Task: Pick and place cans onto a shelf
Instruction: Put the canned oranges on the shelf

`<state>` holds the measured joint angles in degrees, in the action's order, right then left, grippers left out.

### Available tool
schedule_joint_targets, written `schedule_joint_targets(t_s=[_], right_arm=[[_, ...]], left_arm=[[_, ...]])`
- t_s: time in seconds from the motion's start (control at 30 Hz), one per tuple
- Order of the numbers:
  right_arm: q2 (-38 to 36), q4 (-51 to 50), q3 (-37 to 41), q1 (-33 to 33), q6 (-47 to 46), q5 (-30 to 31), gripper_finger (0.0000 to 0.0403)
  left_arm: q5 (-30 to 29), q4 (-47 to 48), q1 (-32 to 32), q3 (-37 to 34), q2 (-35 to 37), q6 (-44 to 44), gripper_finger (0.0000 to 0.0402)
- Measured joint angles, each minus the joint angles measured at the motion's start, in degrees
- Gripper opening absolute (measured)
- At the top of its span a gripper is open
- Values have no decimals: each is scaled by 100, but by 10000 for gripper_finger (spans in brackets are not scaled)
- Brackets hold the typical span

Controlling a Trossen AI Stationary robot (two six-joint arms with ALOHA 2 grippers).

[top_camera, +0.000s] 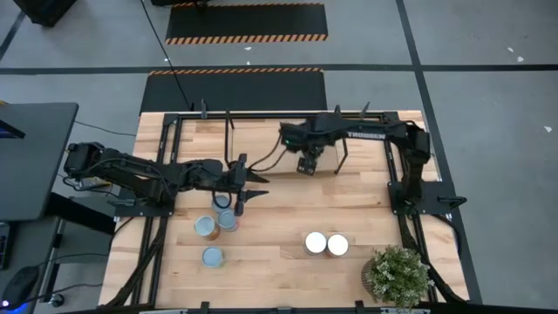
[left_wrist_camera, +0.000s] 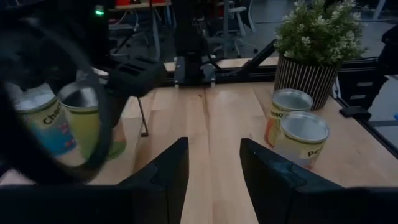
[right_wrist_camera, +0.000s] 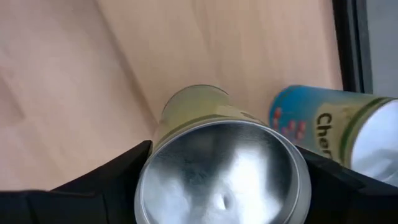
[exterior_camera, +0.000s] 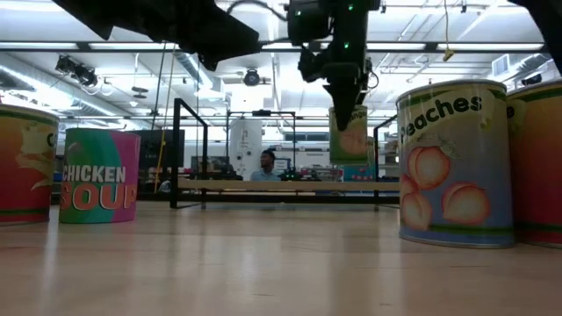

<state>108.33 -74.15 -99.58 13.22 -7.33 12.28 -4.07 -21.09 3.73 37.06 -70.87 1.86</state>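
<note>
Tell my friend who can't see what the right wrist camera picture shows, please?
The right gripper holds a can with a shiny silver top between its two dark fingers, filling the near part of the picture. Beyond it, on the light wooden surface, stands a blue can.

Cans and shelf on the table
Four cans (top_camera: 212, 231) are grouped left, two cans (top_camera: 326, 243) right, before the shelf (top_camera: 261, 144); a plant (top_camera: 398, 275) is placed beside the pair.
</note>
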Motion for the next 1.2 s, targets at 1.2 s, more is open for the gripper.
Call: schedule_joint_targets(t_s=[1.2], right_arm=[[-639,555,1176,837,334,0,377]], left_arm=[[-40,38,-4,2,0,-121,151]])
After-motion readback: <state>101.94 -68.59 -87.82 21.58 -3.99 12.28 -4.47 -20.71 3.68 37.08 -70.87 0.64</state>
